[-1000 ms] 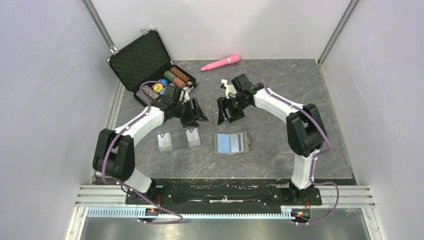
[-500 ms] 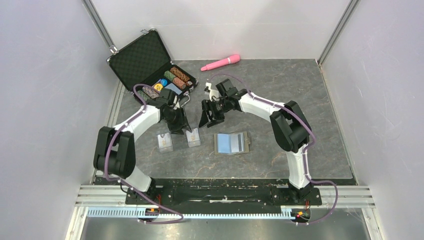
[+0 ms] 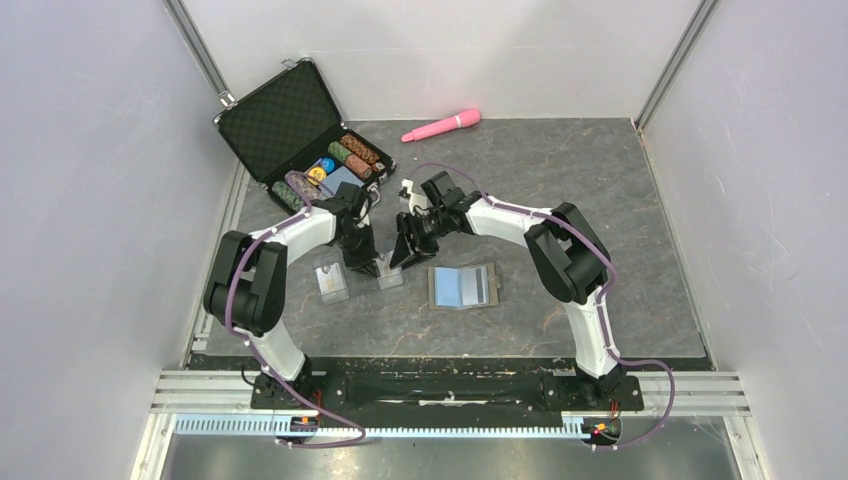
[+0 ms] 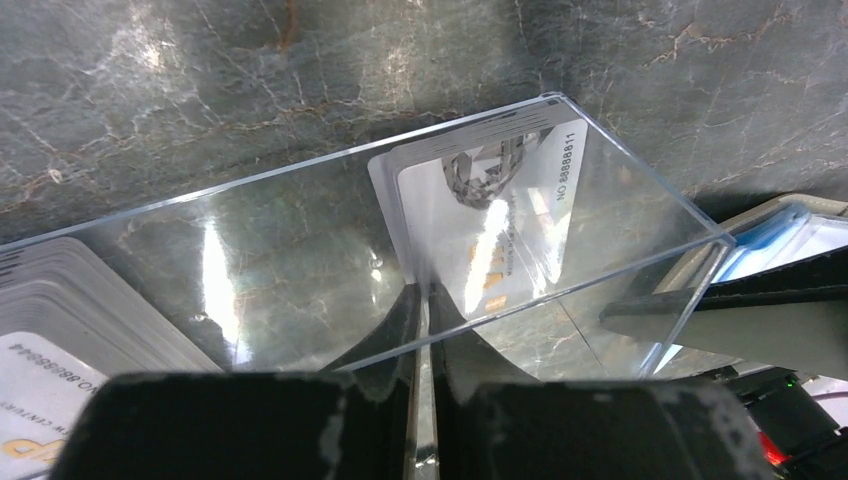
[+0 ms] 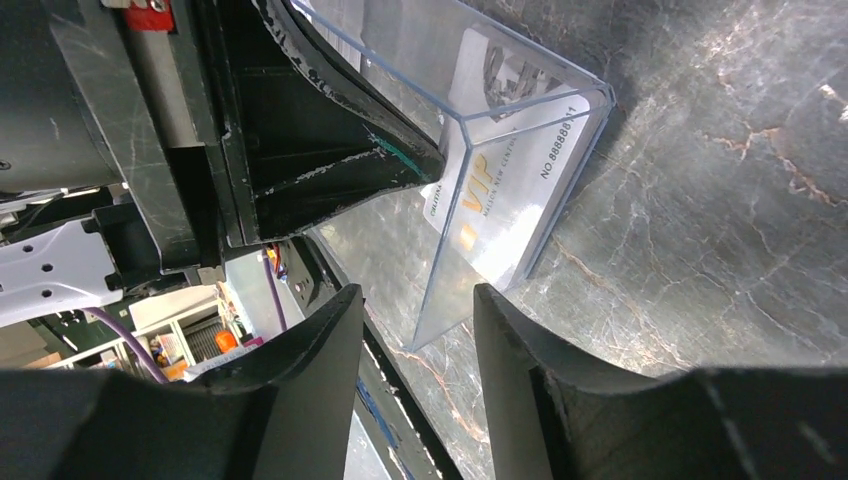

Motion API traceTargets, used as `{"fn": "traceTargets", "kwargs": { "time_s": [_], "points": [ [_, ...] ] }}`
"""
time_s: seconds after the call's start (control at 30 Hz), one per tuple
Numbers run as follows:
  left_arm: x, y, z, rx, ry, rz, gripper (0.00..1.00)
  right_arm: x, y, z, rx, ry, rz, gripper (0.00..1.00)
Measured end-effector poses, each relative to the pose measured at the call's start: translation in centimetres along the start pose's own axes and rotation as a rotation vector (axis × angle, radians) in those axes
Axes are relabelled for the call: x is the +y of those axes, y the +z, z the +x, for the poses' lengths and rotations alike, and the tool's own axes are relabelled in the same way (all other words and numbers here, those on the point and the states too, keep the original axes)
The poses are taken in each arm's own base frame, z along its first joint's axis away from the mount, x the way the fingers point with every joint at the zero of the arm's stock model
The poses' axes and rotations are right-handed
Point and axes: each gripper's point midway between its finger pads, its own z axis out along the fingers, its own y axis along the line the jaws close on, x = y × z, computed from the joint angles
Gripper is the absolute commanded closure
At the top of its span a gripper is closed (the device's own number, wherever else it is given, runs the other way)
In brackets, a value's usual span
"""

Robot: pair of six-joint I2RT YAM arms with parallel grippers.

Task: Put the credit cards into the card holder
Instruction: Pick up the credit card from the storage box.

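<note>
— Just left of the khaki-tan folding card holder [image 3: 463, 287], which lies open with its light-blue lining up, I see a clear plastic box [image 3: 388, 276] hemmed in by both arms. What is the left gripper [image 3: 366, 266] doing there?

— On my left wrist view it reaches down to that box. Its fingers [image 4: 465, 345] are pinched to a slit at its clear wall, in front of a whitish credit card with a gold VIP mark [image 4: 480, 225], which stands leaning inside.

— And the right gripper [image 5: 420, 300]?

— Outside the box, fingers apart and holding nothing, with one corner of the box between them. The clear walls stand between it and the card.

— What else is around?

— A second stack of pale cards [image 4: 70, 300] sits at the left end of the same clear box. Further back I have an open black hard case [image 3: 285, 120] with poker chips [image 3: 352, 153], and a pink rod [image 3: 441, 124] near the far wall, all on the dark marbled tabletop [image 3: 580, 200].
</note>
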Motion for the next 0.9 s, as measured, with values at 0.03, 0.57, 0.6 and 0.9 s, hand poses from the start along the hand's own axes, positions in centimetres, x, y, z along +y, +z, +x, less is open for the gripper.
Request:
{"fn": "traceTargets", "kwargs": {
  "time_s": [0.03, 0.57, 0.6, 0.9],
  "points": [
    [0.0, 0.0, 0.0, -0.001, 0.002, -0.004, 0.92, 0.0, 0.0, 0.0, 0.0, 0.001, 0.0, 0.58],
    [-0.8, -0.9, 0.1, -0.017, 0.135, -0.079, 0.85, -0.7, -0.2, 0.0, 0.002, 0.022, 0.012, 0.86],
    [-0.9, -1.0, 0.1, -0.018, 0.141, -0.084, 0.84, -0.7, -0.2, 0.0, 0.002, 0.023, 0.012, 0.86],
    [-1.3, -1.3, 0.1, -0.022, 0.166, -0.097, 0.77, -0.7, -0.2, 0.1, 0.001, 0.022, 0.01, 0.87]
  ]
}}
